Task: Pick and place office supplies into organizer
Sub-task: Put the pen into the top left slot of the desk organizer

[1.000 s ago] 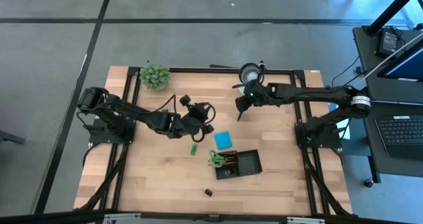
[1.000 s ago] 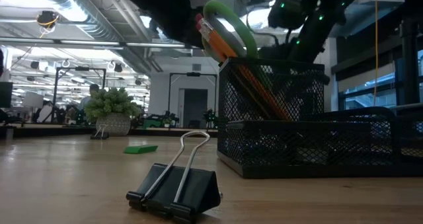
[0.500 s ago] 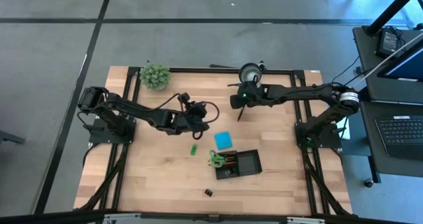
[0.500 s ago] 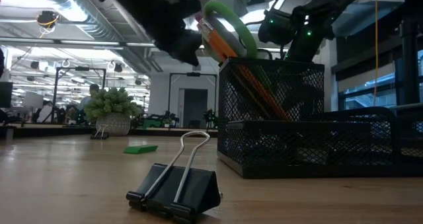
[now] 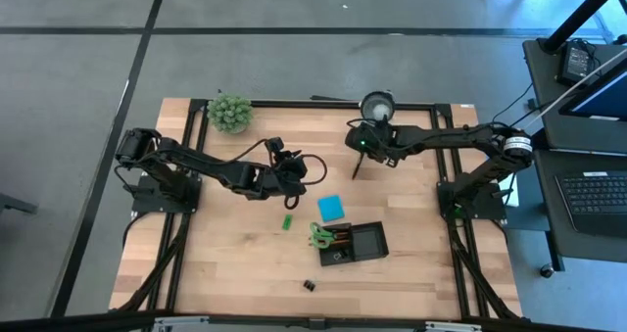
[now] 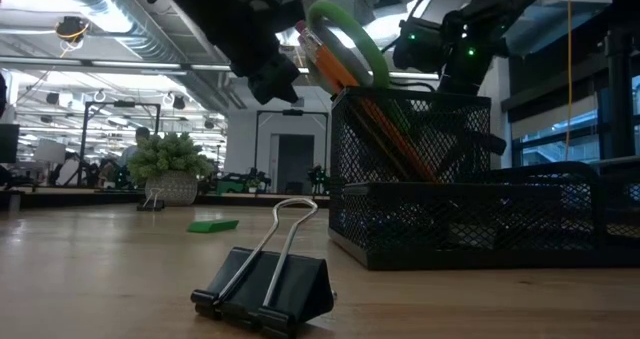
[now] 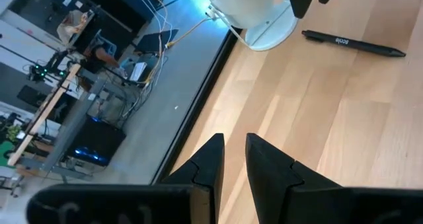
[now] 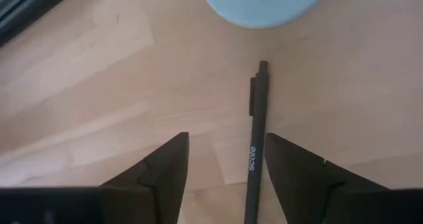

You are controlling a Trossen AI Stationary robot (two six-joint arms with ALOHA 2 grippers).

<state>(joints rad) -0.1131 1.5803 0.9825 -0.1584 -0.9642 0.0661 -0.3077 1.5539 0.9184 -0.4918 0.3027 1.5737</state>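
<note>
Since a second ago our right gripper (image 8: 225, 178) has sunk lower over the black pen (image 8: 255, 145) beside the white cup (image 5: 375, 105), jaws spread and empty, the pen lying between them. Our left gripper (image 7: 232, 159) hovers mid-table, fingers nearly together, holding nothing. We risk a lopsided grip: the pen lies nearer one finger and may roll away or tilt before reaching the organizer (image 5: 367, 242).

high: overhead | low: tabletop | wrists: close, share pen (image 8: 254, 151)
</note>
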